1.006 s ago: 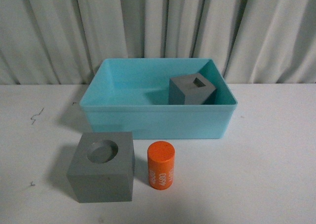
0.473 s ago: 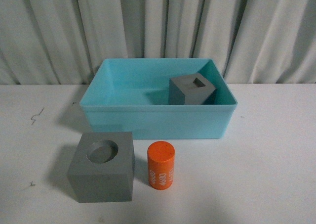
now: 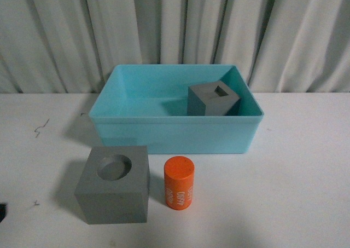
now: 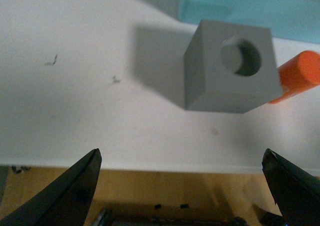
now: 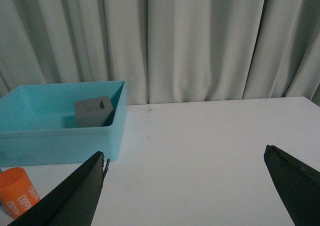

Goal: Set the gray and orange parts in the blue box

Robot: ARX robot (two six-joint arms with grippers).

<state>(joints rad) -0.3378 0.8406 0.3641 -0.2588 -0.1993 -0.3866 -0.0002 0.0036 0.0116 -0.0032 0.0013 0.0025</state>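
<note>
Left gripper (image 4: 181, 153): jaws spread wide, holding nothing; it hangs near the white table's (image 3: 295, 177) near edge, apart from the cube ahead.
Matte gray cube with round recess (image 3: 113, 185): upright on the table, at 7 o'clock from the box, outside it.
Small orange cylinder with white digits (image 3: 179, 182): upright at 3 o'clock from that cube, just beside it, not touching.
Light turquoise-blue plastic box (image 3: 172, 133): open top, at table centre.
Matte gray cube with square recess (image 3: 213, 99): inside the box, toward its 2 o'clock corner.
Right gripper (image 5: 185, 152): jaws spread wide, empty, well apart from all parts.
Risk: a jaw descending between cube and cylinder could topple the cylinder, which would then roll; a carry too low could strike the box wall.
</note>
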